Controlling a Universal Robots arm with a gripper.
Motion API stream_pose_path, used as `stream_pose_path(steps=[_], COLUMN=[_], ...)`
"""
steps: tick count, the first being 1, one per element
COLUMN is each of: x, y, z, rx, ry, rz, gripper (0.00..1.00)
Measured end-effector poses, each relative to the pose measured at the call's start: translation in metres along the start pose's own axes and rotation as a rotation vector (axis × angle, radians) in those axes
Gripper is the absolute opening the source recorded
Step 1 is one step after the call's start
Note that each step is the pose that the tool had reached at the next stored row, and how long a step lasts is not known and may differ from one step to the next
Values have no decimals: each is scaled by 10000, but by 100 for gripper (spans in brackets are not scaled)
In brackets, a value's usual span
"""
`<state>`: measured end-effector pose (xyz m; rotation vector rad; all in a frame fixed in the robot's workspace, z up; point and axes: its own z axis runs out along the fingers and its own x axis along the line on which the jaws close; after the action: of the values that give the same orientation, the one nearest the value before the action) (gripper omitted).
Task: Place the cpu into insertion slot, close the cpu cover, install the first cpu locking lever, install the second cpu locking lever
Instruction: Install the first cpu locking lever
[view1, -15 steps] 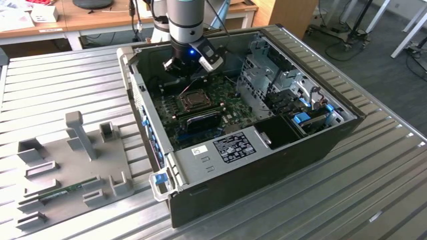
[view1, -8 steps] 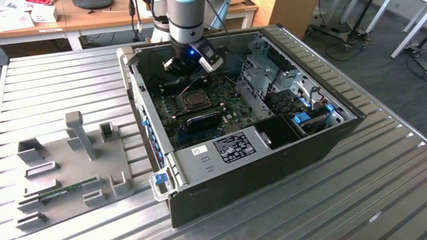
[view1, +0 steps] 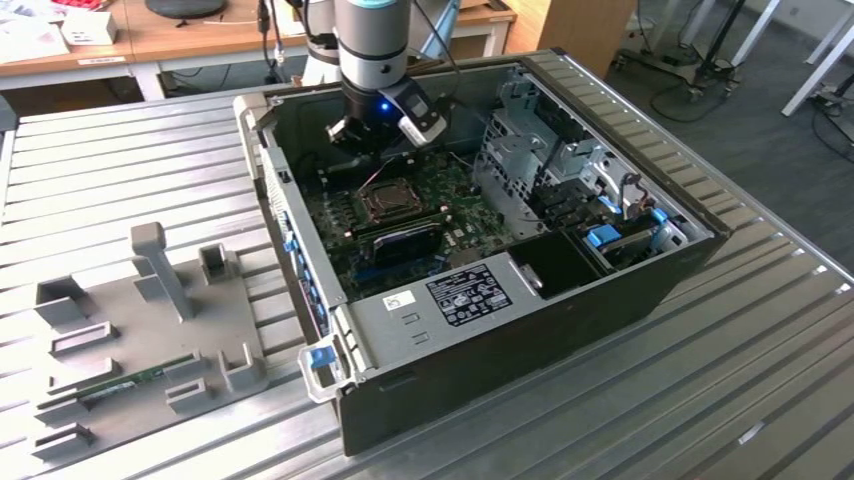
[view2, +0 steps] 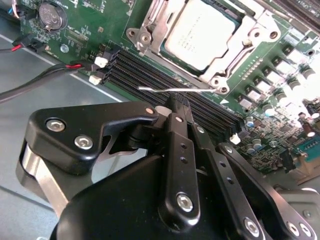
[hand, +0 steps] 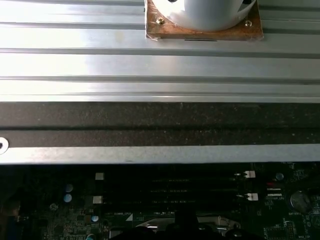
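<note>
Table: your workspace is a ribbed metal table (view1: 107, 150), and everything below sits on it.
Fixture tray: at the exterior view's left you have a grey fixture tray (view1: 120, 340) with upright posts.
Memory stick: one green memory stick (view1: 127, 385) stands on its long edge near the tray's front edge.
Computer case: to the right of the tray, the open computer case (view1: 534, 340) lies on its side, so you look straight down at the green motherboard (view2: 95, 25).
Gripper: your gripper (view1: 378, 140) hangs inside the case over the board's far end. In the second wrist view its (view2: 176, 104) black fingers are drawn together to a single tip.
Locking lever: a thin silver locking lever (view2: 170, 90) runs along the socket's edge, just past that tip. You cannot tell whether the two are touching.
Memory slots: the long black memory slots (view2: 150, 70) lie between the gripper and the socket.
Insertion slot: the insertion slot (view1: 392, 201) sits mid-board, just in front of the gripper.
Cpu: the cpu (view2: 202, 35) sits in the slot with its silver top facing up.
Cpu cover: the cpu cover (view2: 150, 25) lies flat around the chip, which shows through its window.
Drive cage: at the exterior view's right, a silver drive cage (view1: 534, 140) fills that side of the case.
</note>
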<state>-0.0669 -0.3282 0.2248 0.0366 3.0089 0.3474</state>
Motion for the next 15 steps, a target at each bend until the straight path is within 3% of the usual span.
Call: stream_pose_path(steps=[15], x=[-6], y=[-5], z=[28], rx=[-28], ry=[2], rz=[4], gripper=[10])
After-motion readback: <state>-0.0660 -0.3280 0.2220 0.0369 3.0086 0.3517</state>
